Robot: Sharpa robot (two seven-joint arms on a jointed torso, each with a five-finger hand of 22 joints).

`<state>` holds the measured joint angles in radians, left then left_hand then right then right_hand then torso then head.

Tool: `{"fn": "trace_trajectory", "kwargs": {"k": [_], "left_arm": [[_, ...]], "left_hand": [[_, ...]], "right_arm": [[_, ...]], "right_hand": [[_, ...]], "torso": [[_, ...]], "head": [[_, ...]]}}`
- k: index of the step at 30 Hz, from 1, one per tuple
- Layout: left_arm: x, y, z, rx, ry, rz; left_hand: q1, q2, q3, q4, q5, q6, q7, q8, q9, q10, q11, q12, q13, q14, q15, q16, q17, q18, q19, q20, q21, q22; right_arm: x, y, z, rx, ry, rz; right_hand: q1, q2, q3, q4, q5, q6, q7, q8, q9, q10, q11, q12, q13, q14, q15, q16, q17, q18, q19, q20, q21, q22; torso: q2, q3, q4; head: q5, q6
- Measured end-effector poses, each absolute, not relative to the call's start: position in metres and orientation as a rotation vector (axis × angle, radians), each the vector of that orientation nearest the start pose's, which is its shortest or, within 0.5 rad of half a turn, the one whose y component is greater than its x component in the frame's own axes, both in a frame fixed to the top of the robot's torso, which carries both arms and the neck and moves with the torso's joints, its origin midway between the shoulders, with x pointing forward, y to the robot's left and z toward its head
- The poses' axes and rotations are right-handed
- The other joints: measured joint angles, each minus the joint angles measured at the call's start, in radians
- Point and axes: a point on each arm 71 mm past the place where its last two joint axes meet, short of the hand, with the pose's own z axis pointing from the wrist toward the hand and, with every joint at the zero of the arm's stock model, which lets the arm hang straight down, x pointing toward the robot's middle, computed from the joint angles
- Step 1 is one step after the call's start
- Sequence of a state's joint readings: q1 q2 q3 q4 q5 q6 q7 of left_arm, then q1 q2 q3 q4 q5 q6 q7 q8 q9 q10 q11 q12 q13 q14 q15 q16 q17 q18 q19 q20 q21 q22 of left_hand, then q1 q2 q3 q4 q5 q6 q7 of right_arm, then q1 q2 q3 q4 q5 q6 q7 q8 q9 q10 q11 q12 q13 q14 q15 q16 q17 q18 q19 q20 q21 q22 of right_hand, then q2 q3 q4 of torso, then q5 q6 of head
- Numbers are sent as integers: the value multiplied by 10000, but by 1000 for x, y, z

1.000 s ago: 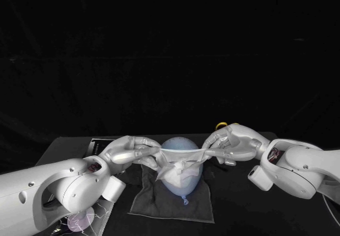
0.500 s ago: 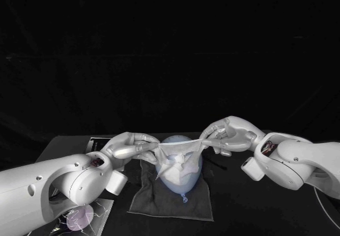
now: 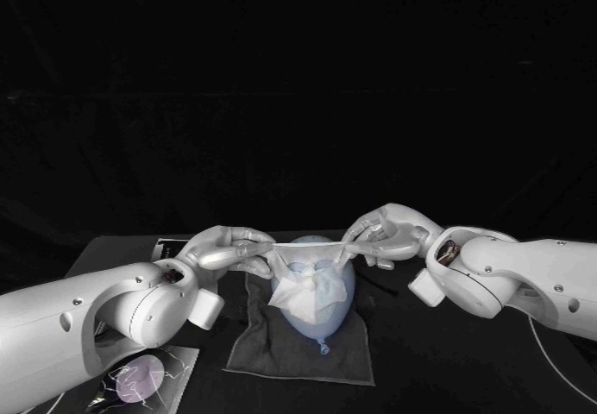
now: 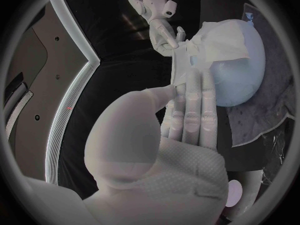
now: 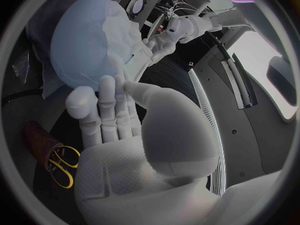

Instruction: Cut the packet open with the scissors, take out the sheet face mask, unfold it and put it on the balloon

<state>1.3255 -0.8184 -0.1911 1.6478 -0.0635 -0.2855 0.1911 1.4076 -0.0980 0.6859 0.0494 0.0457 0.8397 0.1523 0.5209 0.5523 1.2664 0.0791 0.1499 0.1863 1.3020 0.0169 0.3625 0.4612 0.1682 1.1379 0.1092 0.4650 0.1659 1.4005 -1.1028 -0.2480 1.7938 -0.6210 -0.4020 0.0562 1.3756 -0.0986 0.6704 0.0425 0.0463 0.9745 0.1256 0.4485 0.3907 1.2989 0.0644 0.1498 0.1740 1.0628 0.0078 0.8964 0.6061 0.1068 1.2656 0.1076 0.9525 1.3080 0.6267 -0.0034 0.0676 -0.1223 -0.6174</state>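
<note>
Sheet face mask (image 3: 306, 283), head view: hangs white and crumpled over the upper part of the pale blue balloon (image 3: 318, 317), top edge pulled taut just above the balloon's far end. Pinched at one end of that edge by the left hand (image 3: 231, 251) and at the other by the right hand (image 3: 387, 237), thumb and fingertips of both closed on the sheet. Under the balloon, a grey cloth (image 3: 296, 360) spread on the black counter (image 3: 430, 379); knot end toward the near side.

Left wrist view: shows the left hand's fingers (image 4: 190, 110) lying side by side, pressed together, tips closing on the mask's (image 4: 215, 44) edge. Drapes from there across the balloon (image 4: 242, 80), gripped at the opposite corner by the right hand (image 4: 164, 35).

Right wrist view: shows the right hand (image 5: 115, 116) with fingers straight and close together, thumb folded in toward them, at the mask's (image 5: 125, 45) near edge; exact spot of the pinch hidden behind the fingers. Mask spread over the balloon (image 5: 74, 40), far corner held in the left hand (image 5: 164, 41). Behind the hand, yellow-handled scissors (image 5: 62, 167), well apart from the balloon.
</note>
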Motion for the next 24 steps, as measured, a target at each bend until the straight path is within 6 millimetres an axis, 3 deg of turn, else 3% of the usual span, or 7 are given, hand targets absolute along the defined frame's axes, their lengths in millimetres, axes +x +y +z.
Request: {"fn": "trace_trajectory", "kwargs": {"k": [11,24], "left_arm": [[469,158,-181,-10236,17804,-14776],[472,155,-182,-10331,17845,-14627]], "left_hand": [[-13,-13,-1,0,0,36,-35,-29,1,15,-17,-21,-2,-13,16,53,84,-58,0,0,65,30],[-27,-27,-1,1,-1,105,-39,-106,1,86,-27,-28,7,-42,-12,120,213,-66,1,0,143,75]], "right_arm": [[445,-258,-159,5873,17168,9838],[448,-261,-156,6257,16503,9788]], "right_hand": [[-1,-1,0,0,2,35,36,-37,1,0,0,-2,-3,-13,-13,0,-1,-1,0,0,0,-7],[-2,-2,-1,1,42,35,36,-60,4,0,0,-38,15,-22,-23,0,4,-3,0,0,89,0]], "torso": [[3,0,-8],[5,7,-17]], "head": [[33,-121],[-12,-138]]}}
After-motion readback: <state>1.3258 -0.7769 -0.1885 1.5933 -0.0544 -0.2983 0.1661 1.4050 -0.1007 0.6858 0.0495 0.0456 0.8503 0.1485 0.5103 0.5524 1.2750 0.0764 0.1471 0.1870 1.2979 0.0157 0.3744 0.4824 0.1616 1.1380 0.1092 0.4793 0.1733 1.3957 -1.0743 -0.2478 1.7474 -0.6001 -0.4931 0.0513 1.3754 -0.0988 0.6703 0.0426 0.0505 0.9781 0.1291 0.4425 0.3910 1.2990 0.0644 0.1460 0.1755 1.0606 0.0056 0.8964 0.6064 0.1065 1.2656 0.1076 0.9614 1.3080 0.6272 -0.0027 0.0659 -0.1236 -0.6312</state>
